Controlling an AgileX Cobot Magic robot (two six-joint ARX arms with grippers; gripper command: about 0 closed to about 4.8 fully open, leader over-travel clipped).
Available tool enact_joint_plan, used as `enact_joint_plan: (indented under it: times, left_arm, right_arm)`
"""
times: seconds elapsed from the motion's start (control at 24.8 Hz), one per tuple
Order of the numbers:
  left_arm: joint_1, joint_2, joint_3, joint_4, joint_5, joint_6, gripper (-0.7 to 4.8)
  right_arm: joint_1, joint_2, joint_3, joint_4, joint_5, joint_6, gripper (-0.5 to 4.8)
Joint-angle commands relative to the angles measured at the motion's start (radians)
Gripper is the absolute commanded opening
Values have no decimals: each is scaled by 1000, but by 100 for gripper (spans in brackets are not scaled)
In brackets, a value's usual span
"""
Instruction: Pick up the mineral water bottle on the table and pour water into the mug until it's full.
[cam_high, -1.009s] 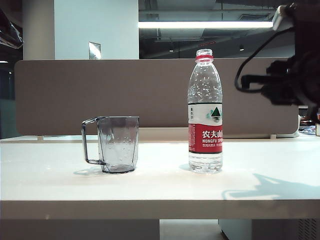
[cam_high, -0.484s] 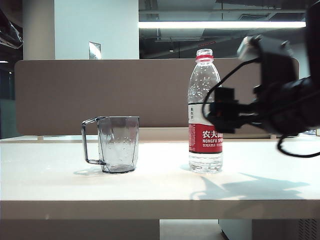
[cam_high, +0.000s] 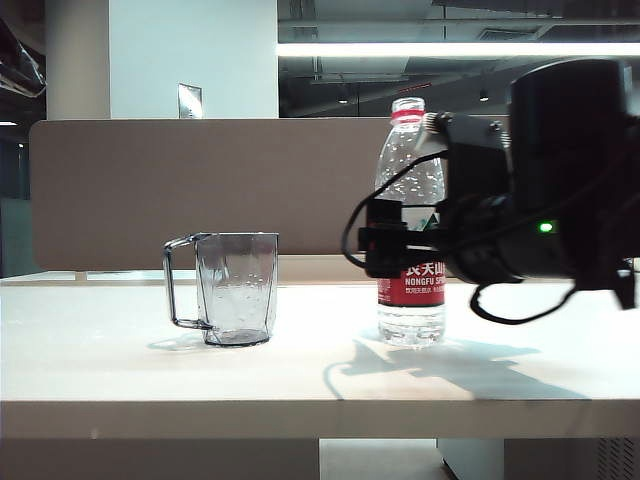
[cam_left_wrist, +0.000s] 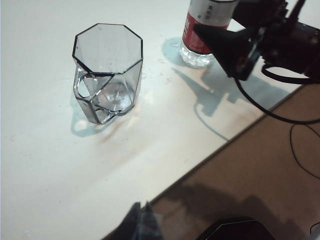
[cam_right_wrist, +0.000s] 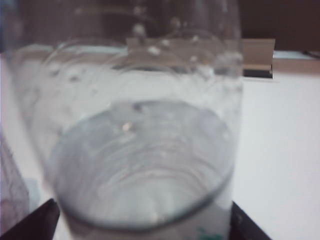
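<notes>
The bottle (cam_high: 410, 225) stands upright on the white bench (cam_high: 300, 380), right of the mug (cam_high: 232, 288) and well apart from it. Its red label reads "NONGFU" beneath white Chinese characters; a red ring circles the open neck. The right tool (cam_high: 385, 240) sits level at the label, its black fingers apart on either side of the bottle, not clamped on it; in the right wrist view the bottle (cam_right_wrist: 140, 140) fills the frame between two dark fingertips (cam_right_wrist: 35, 222). The left tool (cam_left_wrist: 142, 225) shows only as a blurred tip over the bench edge; it is shut on nothing. The mug (cam_left_wrist: 107, 70) stands upright.
</notes>
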Motion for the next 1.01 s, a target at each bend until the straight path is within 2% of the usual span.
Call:
enact_joint_plan:
  times: [0.04, 0.2, 0.36, 0.52, 0.69, 0.81, 0.89, 1.01]
  left_arm:
    - [0, -2, 4, 10, 5, 0, -5]
    - [0, -2, 4, 10, 5, 0, -5]
    - [0, -2, 4, 10, 5, 0, -5]
    - [0, -2, 4, 10, 5, 0, -5]
    - [0, -2, 4, 10, 5, 0, -5]
    - [0, -2, 4, 10, 5, 0, -5]
    - [0, -2, 4, 10, 5, 0, -5]
    - [0, -2, 4, 11, 5, 0, -5]
  right_arm:
    - [2, 24, 44, 24, -2, 1, 479]
    - [2, 44, 83, -8, 5, 1, 476]
    - [-5, 44, 90, -16, 13, 1, 318]
    - [-11, 44, 97, -67, 13, 1, 296]
    - [-17, 44, 108, -113, 12, -1, 200]
    - [-19, 43, 116, -127, 13, -32, 199]
    - [-19, 33, 128, -160, 12, -151, 198]
    - [-19, -5, 149, -277, 13, -256, 198]
